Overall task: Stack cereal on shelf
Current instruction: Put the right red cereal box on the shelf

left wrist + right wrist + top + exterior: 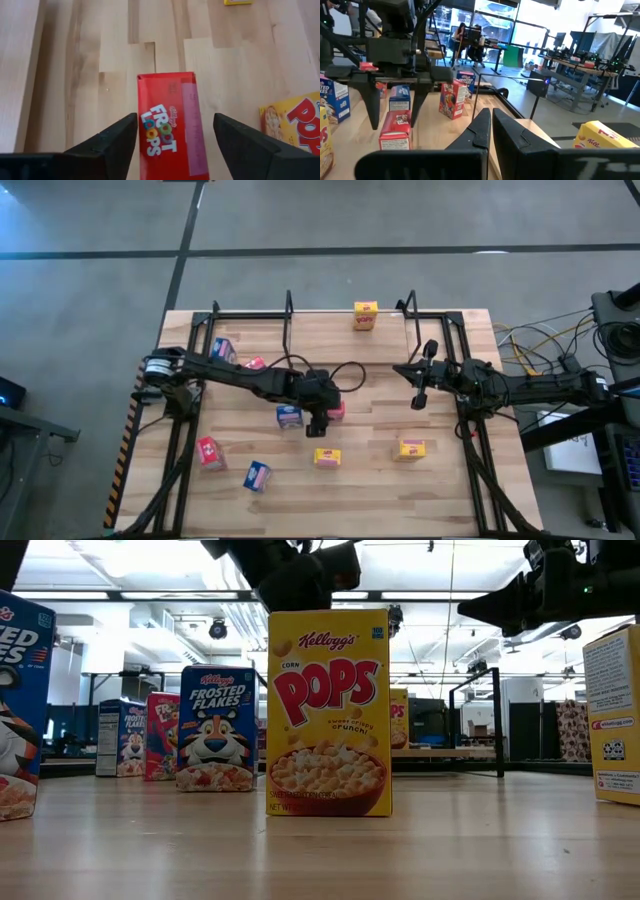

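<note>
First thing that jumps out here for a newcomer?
The left claw, open, straddles an upright red Froot Loops box mid-table. Nearest the low camera stands a yellow Corn Pops box. The right claw hangs shut at the table's right side, off the boxes.

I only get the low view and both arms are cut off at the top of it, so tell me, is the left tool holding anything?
Observer: No. The left tool is open, with one finger on each side of a red Froot Loops box, and neither finger touches it.
Operator: Is that box standing or lying flat?
Observer: The right wrist view shows it standing upright on the table.
Operator: And the right tool?
Observer: The right tool is shut and empty, up over the right side of the table.
</note>
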Motion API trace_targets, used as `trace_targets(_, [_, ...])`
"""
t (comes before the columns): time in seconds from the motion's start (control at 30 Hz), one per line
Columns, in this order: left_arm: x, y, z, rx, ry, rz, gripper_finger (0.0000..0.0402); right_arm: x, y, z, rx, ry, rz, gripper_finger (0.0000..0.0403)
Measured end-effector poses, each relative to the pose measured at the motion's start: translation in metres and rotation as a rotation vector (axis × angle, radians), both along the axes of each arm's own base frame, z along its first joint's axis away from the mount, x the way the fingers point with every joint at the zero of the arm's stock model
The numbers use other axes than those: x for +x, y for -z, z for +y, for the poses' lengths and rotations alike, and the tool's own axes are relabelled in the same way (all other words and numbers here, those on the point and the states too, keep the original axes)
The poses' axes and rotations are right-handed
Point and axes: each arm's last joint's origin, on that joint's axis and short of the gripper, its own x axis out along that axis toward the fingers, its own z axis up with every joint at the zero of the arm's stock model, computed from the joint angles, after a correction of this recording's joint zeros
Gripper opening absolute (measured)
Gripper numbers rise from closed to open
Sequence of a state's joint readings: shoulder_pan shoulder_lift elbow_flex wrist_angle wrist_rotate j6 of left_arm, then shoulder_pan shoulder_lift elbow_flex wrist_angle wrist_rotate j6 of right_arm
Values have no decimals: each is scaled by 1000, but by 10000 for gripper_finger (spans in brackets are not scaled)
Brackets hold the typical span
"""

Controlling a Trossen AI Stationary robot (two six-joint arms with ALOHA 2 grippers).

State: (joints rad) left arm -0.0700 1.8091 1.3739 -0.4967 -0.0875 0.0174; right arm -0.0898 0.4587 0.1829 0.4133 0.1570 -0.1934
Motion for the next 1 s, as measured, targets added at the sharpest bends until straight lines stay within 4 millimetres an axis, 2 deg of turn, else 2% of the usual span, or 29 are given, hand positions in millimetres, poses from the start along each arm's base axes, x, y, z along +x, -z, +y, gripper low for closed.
trace_targets(0.43, [0,1,0,14,18,12,157,0,0,0,0,0,0,9])
trace_targets(0.7, [-1,-1,0,29,39,11,142,0,0,0,0,0,0,9])
trace_targets(0.8, [-4,-16,2,66,83,-4,142,0,0,0,0,0,4,9])
trace_targets(0.87, [-4,-33,7,96,110,-33,142,0,0,0,0,1,5,9])
trace_targets(1.0, [-8,-61,27,160,127,-61,142,0,0,0,1,1,5,9])
